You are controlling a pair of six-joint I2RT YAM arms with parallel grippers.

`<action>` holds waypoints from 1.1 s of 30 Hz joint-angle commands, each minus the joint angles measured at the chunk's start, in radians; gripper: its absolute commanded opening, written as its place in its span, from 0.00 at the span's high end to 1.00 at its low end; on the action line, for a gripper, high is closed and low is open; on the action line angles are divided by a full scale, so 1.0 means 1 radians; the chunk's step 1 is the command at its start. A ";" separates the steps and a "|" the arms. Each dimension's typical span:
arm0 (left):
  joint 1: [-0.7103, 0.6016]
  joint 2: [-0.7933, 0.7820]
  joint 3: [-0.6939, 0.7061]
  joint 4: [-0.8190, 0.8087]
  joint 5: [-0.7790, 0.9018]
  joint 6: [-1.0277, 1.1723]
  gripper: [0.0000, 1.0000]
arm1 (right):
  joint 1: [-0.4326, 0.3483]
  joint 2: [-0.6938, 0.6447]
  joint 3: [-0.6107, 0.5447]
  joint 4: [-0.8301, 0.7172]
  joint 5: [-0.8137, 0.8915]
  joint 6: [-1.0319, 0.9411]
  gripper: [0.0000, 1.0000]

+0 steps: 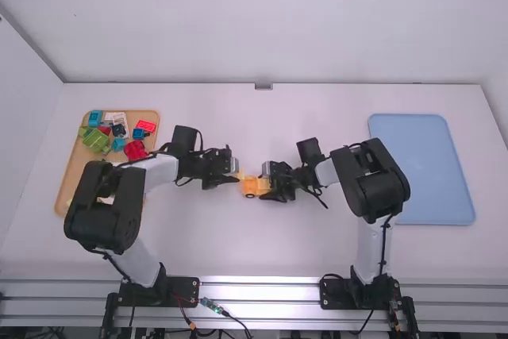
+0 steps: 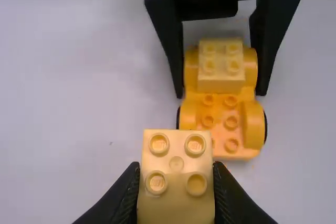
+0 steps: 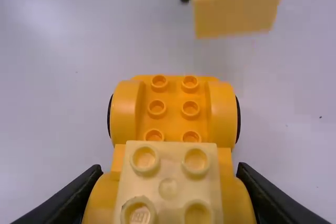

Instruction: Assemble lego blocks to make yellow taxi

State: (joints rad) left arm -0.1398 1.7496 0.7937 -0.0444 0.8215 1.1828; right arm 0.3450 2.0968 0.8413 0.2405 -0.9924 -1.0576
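My left gripper (image 1: 237,174) is left of the orange car base (image 1: 252,186), and my right gripper (image 1: 271,184) is at the base's right end. In the left wrist view my left gripper (image 2: 176,192) is shut on a pale yellow block (image 2: 176,163), held apart from the base (image 2: 226,124). One pale yellow block (image 2: 221,66) sits on the base's far end. In the right wrist view my right gripper (image 3: 169,203) is shut on the sides of the car base (image 3: 173,103), around the mounted block (image 3: 168,182); the left gripper's block (image 3: 236,3) hangs beyond.
A wooden tray (image 1: 71,176) at the left holds several loose blocks, among them a green one (image 1: 97,140) and a red one (image 1: 136,151). A blue tray (image 1: 422,168) lies at the right, behind the right arm.
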 commanded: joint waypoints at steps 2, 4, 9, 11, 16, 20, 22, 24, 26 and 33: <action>-0.044 -0.016 -0.036 0.012 -0.043 -0.095 0.98 | 0.002 -0.019 0.004 0.006 -0.021 -0.009 0.57; -0.051 -0.016 -0.037 0.008 -0.042 -0.094 0.98 | 0.002 -0.019 -0.002 0.005 -0.025 -0.043 0.57; -0.044 -0.016 -0.031 0.009 0.013 -0.087 0.98 | 0.003 -0.019 -0.016 0.019 -0.027 -0.074 0.58; -0.046 -0.016 -0.032 0.016 0.010 -0.087 0.98 | 0.003 -0.014 -0.024 0.039 -0.032 -0.074 0.58; -0.043 -0.016 -0.031 0.029 0.009 -0.095 0.98 | 0.004 0.023 -0.032 0.090 -0.034 -0.064 0.60; -0.044 -0.016 -0.032 0.027 0.009 -0.094 0.98 | 0.002 0.040 -0.007 0.078 -0.040 -0.015 0.60; -0.044 -0.016 -0.032 0.029 0.009 -0.094 0.98 | 0.003 0.040 -0.001 0.074 -0.040 -0.003 0.60; -0.048 -0.016 -0.032 0.038 0.009 -0.094 0.98 | 0.003 0.040 0.003 0.074 -0.028 0.033 0.60; -0.051 -0.016 -0.032 0.042 0.010 -0.094 0.98 | 0.003 0.039 0.001 0.075 -0.015 0.050 0.60; -0.048 -0.010 -0.032 0.043 0.036 -0.093 0.98 | 0.003 0.040 -0.004 0.074 -0.009 0.043 0.60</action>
State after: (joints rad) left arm -0.1909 1.7500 0.7647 -0.0013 0.8131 1.0946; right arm 0.3450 2.1223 0.8253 0.3157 -0.9947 -1.0264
